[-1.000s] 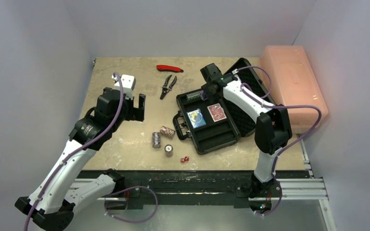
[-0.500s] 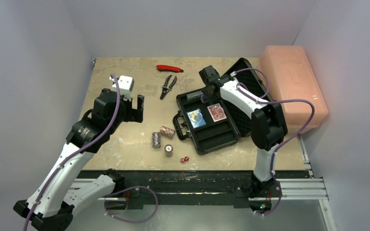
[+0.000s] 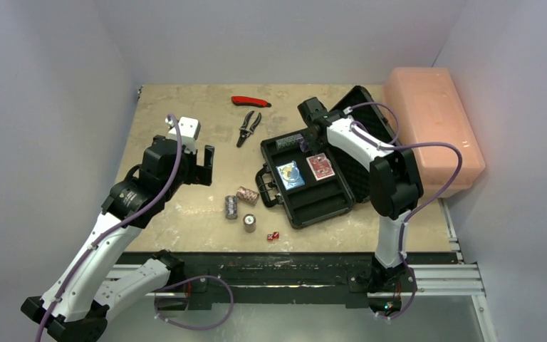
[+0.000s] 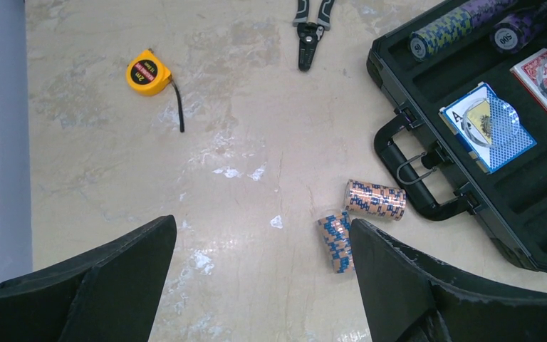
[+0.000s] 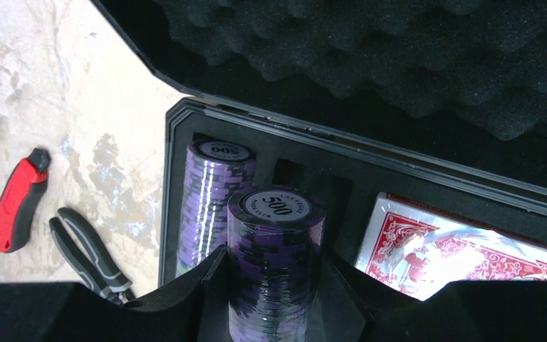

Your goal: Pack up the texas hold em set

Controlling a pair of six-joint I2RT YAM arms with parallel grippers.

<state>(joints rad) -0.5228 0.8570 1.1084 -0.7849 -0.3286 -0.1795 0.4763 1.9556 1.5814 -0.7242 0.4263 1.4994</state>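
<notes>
The black briefcase (image 3: 320, 203) lies open right of centre, foam lid up. A blue deck (image 3: 290, 174) and a red deck (image 3: 320, 166) lie in it. My right gripper (image 5: 274, 285) is shut on a purple chip stack (image 5: 274, 249) over the case's far-left slot, beside another purple stack (image 5: 214, 192) lying there. Three chip stacks (image 3: 231, 206) (image 3: 247, 194) (image 3: 249, 223) and tiny red dice (image 3: 273, 235) sit on the table left of the case handle. My left gripper (image 4: 262, 235) is open and empty above the table, left of two orange-blue stacks (image 4: 375, 199) (image 4: 335, 242).
A large pink box (image 3: 434, 128) stands at the right edge. Pliers (image 3: 248, 127) and a red-handled tool (image 3: 251, 101) lie at the back centre. A yellow tape measure (image 4: 147, 72) lies far left.
My left arm has shifted slightly toward the near side, still open. My right gripper has moved only slightly over the case's far-left slot with the purple stack.
</notes>
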